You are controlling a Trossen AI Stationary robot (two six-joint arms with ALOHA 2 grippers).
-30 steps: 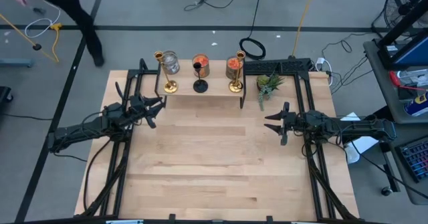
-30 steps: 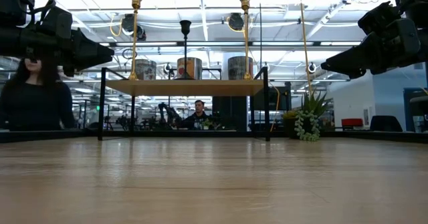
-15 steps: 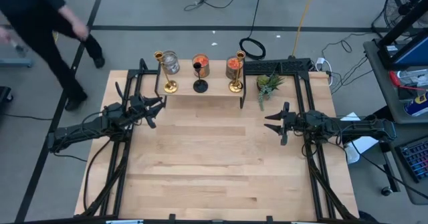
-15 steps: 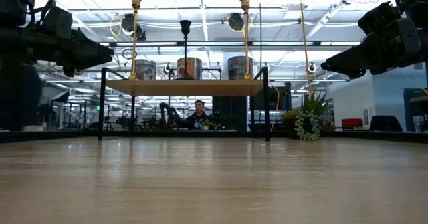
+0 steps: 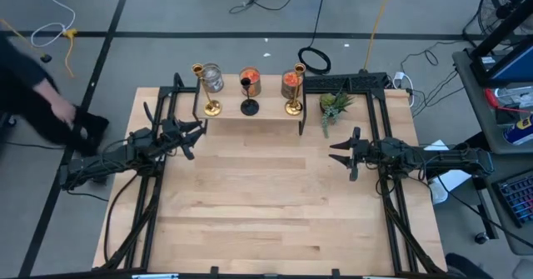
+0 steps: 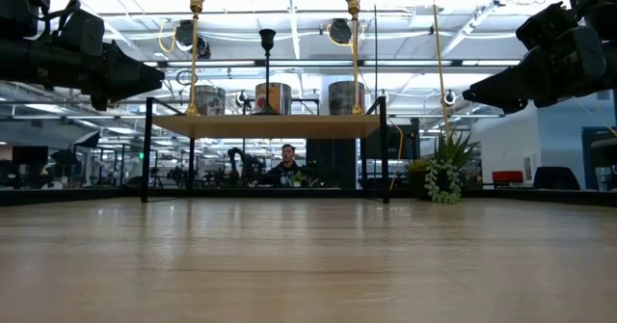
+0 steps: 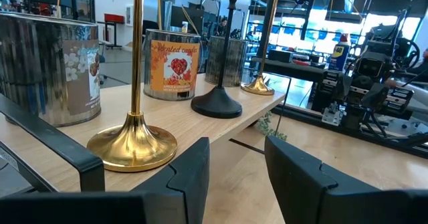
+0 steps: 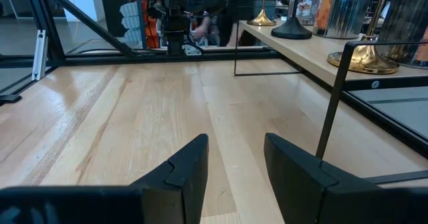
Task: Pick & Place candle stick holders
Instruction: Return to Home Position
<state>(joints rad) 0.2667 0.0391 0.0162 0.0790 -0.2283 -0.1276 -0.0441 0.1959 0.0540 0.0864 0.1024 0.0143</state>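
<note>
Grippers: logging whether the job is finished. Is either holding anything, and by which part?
Nothing is held. The left gripper and right gripper are open and empty; three candle holders stand on the shelf.

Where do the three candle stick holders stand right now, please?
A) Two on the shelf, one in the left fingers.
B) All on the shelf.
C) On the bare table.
B: the left gold holder, black holder and right gold holder all stand on the shelf.

**Two Black Arms, Blocky Claws**

The left arm (image 5: 108,158), at the bench's (image 5: 266,212) 9 o'clock, and the right arm (image 5: 433,158), at 3 o'clock, are slim, jointed and matte black. The left claw (image 5: 196,140) and right claw (image 5: 335,152) carry thick, angular black fingers (image 7: 190,177).
</note>
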